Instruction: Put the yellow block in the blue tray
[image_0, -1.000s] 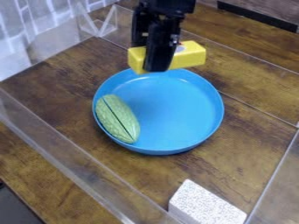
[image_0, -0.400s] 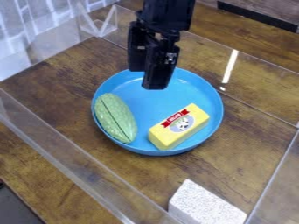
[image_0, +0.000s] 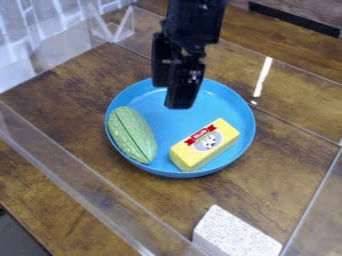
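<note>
The wooden table (image_0: 287, 120) carries the blue tray (image_0: 227, 108), which spreads below the gripper (image_0: 179, 92). The gripper hangs empty with its fingers spread apart. The green ribbed oval (image_0: 132, 134) lies below-left of it, the yellow block (image_0: 205, 145) below-right, both inside the tray and clear of the fingers.
</note>
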